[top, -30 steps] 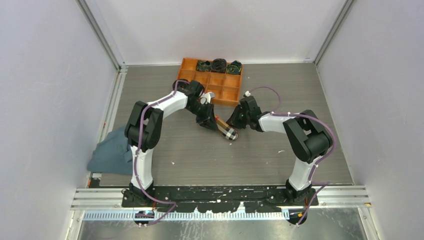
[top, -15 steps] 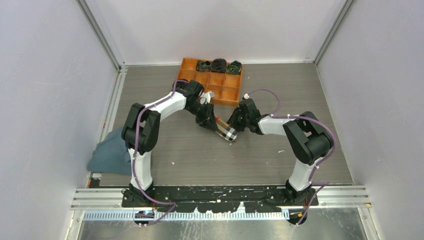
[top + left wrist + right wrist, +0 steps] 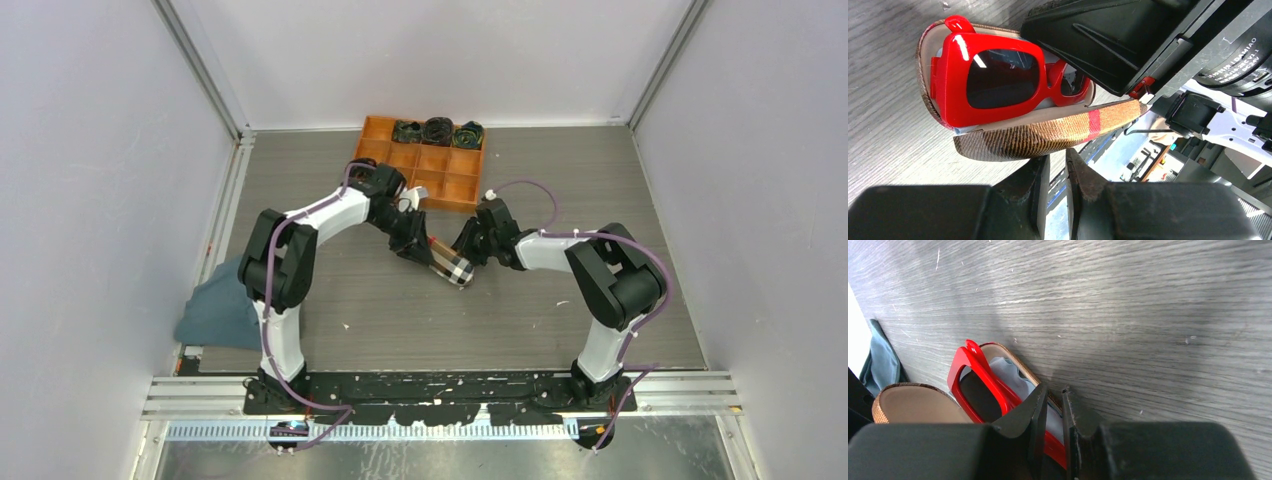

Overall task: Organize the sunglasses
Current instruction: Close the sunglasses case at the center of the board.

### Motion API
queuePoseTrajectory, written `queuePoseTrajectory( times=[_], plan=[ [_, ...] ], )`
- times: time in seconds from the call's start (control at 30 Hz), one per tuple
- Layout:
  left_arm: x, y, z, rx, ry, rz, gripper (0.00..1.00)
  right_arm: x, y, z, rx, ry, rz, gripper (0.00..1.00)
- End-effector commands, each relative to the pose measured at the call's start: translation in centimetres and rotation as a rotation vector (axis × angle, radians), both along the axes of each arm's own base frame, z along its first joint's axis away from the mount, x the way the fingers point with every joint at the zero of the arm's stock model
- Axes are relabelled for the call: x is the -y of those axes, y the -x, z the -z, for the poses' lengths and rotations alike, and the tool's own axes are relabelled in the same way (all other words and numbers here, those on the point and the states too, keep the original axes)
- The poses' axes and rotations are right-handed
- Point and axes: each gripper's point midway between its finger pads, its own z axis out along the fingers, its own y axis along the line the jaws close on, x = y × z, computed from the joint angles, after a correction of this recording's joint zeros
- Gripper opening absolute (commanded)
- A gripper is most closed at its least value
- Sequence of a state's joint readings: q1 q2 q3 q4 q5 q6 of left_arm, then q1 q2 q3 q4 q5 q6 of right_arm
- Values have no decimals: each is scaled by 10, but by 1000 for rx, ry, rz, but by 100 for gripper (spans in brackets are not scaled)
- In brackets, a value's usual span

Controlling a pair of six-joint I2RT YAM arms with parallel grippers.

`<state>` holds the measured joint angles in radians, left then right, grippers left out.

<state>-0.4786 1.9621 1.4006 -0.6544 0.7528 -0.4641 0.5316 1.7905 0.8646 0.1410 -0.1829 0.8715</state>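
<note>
Lettering in white on a round black housing [image 3: 1243, 55], up and to the right of the left pincer [image 3: 1057, 156], appears to read "LDMIAO"; smaller marks beside it are too fine to make out. Straight ahead of that pincer lies the tan-and-black plaid oblong glasses case [image 3: 1048, 140] with a red stripe, open on the grey wood-grain desk [image 3: 1148, 315]. In its pale-lined shell sit the sunglasses [image 3: 993, 80], bright red plastic with dark lenses. A small light blue cloth [image 3: 1008, 372] lies in the case with them. The left pincer's fingers are drawn almost together, with a slim gap that holds nothing visible, and their tips reach the plaid lid's outer edge. The right pincer [image 3: 1054, 390] comes at the case from the opposite side, fingers nearly together over the case rim and red frame; whether they grip either, I cannot tell. Beyond both pincers stands an orange plastic divided tray [image 3: 440, 160]. Its farthest row holds three dark rolled items [image 3: 437, 130], one in each compartment but the leftmost.
</note>
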Motion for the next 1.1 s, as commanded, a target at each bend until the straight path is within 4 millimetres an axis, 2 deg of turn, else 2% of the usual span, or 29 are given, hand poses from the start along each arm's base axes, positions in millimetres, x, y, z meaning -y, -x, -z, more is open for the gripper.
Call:
queuePoseTrajectory(
  times=[0.0, 0.27, 0.63, 0.93, 1.07],
  plan=[
    [6, -5, -19, 98, 50, 16, 20, -12, 28, 5, -72, -20, -72, 24],
    [-4, 5, -22, 106, 13, 20, 23, -11, 26, -5, -50, -18, -72, 24],
    [-9, 14, -27, 113, 18, 20, 31, -12, 27, -4, -55, -18, -72, 24],
    [-8, 20, -36, 111, 50, 20, 31, -14, 29, -4, -58, -18, -81, 24],
    [-7, 24, -33, 99, 54, 23, 31, -15, 29, -5, -56, -18, -82, 24]
  ],
)
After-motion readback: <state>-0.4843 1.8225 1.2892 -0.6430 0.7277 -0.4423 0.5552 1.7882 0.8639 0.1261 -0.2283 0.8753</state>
